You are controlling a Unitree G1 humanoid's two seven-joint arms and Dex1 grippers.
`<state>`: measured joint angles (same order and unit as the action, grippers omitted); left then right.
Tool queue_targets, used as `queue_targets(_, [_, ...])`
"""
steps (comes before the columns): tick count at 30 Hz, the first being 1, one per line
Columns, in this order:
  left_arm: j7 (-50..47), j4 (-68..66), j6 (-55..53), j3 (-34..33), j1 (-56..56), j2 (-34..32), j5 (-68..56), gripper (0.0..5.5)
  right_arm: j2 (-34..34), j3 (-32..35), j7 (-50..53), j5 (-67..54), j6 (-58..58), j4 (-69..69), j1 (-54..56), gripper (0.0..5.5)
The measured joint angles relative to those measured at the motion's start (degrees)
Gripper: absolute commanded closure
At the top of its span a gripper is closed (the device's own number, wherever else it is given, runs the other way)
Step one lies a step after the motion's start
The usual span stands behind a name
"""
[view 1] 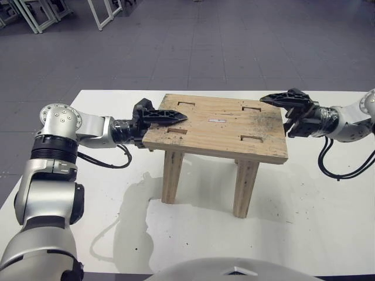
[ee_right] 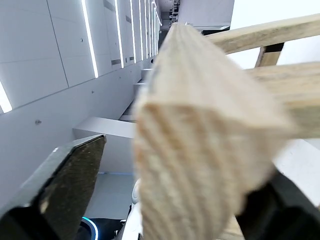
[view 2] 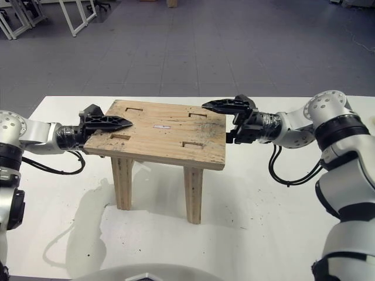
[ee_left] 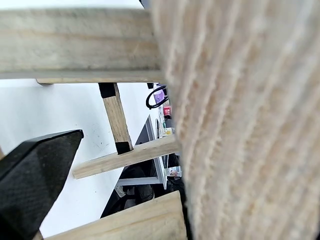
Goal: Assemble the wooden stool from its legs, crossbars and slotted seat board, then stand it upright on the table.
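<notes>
The wooden stool stands upright on the white table [view 1: 304, 222], its slotted seat board [view 1: 217, 126] on top and two front legs [view 1: 171, 175] [view 1: 245, 187] showing. My left gripper [view 1: 176, 123] straddles the board's left edge, upper finger lying on the top face. In the left wrist view the lower finger [ee_left: 35, 175] sits apart from the board [ee_left: 240, 125], with a crossbar [ee_left: 125, 157] seen through the gap. My right gripper [view 1: 274, 115] is open around the right edge, its upper finger raised above the wood. One finger [ee_right: 65, 185] stands clear of the board's edge [ee_right: 200, 150].
The table's front half and right side lie bare around the stool. Black cables [view 1: 340, 170] hang from both wrists. Grey floor and white frames [view 1: 35, 14] lie beyond the table's far edge.
</notes>
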<state>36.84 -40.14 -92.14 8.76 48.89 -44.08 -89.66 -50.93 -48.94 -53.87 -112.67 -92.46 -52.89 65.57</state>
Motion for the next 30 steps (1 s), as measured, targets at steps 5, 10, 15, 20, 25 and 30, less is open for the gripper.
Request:
queue_targets(5, [1.26,6.57,0.03,-2.30,-0.48,-2.53,-0.68,0.00,-2.59,6.93,5.92,-0.02,0.00,6.30,-8.31,0.04])
queue_targets(10, [2.81,7.30,0.03,-6.63,-1.90,-3.74,-1.68,0.00,-3.85,15.25,11.90,0.30,0.01,7.92,-13.33,0.04])
queue_targets(15, [2.73,6.35,0.10,-12.68,-4.80,-4.79,1.48,0.00,-5.82,23.74,15.64,1.13,0.04,8.54,-17.03,0.04])
queue_targets(20, [0.21,6.86,11.76,-23.07,-5.47,-3.05,6.46,0.00,-5.42,42.66,20.93,8.28,18.30,24.99,-31.33,0.04])
queue_targets(25, [-14.18,21.28,33.52,-21.90,-11.57,5.70,24.52,0.00,2.04,48.42,36.34,37.50,49.04,43.26,-43.40,0.04])
queue_targets(30, [-32.70,28.79,61.42,-10.96,-24.30,20.28,53.72,0.00,16.03,45.28,56.13,68.69,70.87,52.30,-53.18,0.04])
